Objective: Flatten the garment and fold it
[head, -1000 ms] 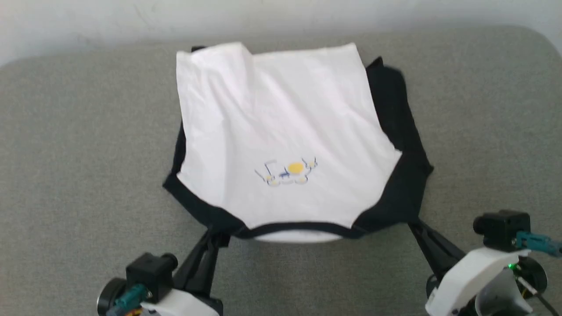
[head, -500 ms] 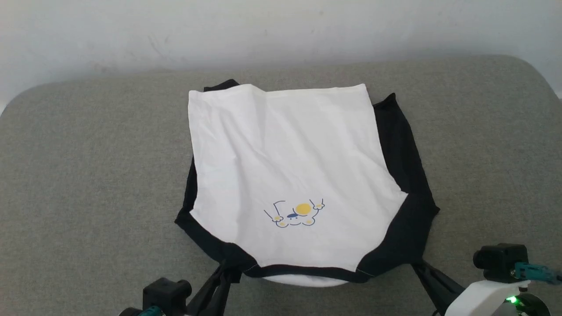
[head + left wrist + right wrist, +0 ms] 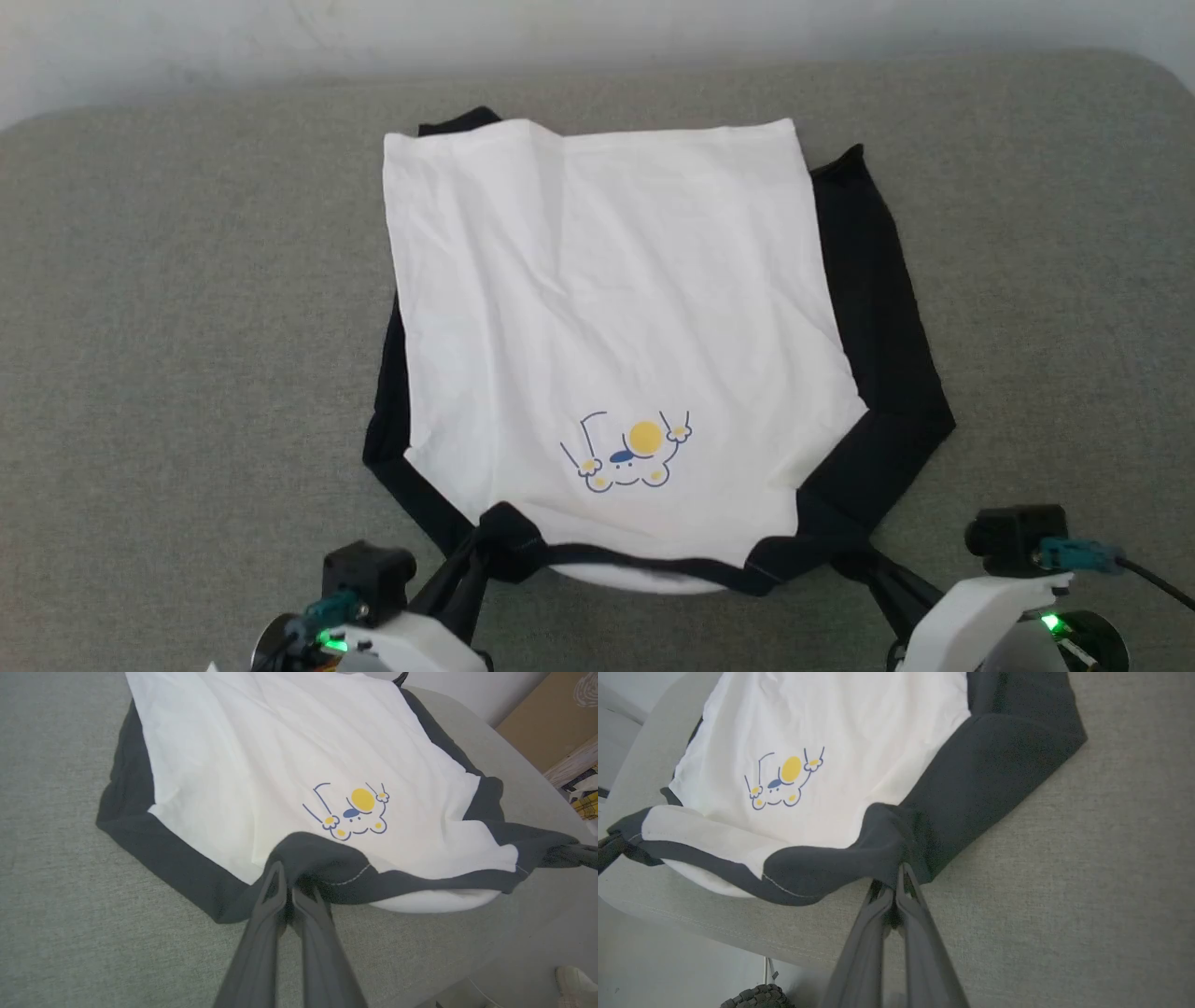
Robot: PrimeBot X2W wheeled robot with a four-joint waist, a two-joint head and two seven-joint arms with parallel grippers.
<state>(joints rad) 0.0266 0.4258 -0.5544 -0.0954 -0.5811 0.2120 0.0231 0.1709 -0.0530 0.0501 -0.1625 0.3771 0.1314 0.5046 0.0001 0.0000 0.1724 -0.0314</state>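
The garment (image 3: pixel 597 308), a white T-shirt with black sleeves, lies spread on the grey cushion, collar toward me and hem at the far side. Its yellow and blue cartoon print (image 3: pixel 627 453) reads upside down near the collar. My left gripper (image 3: pixel 481 551) is shut on the black shoulder fabric at the collar's left end; the left wrist view shows the cloth bunched over my left gripper (image 3: pixel 289 884). My right gripper (image 3: pixel 854 558) is shut on the black shoulder at the right, and the fabric humps up over my right gripper (image 3: pixel 896 877). Both black sleeves are tucked along the sides.
The grey cushion (image 3: pixel 168 308) has bare room left and right of the shirt, and its front edge (image 3: pixel 691 924) lies just below the collar. A pale wall (image 3: pixel 280 37) runs behind. A cardboard box (image 3: pixel 551 714) stands off to one side.
Both grippers have pushed the shoulders forward, so the collar fabric now bunches over the fingertips. The head camera tilted up, then back down, shifting the whole picture.
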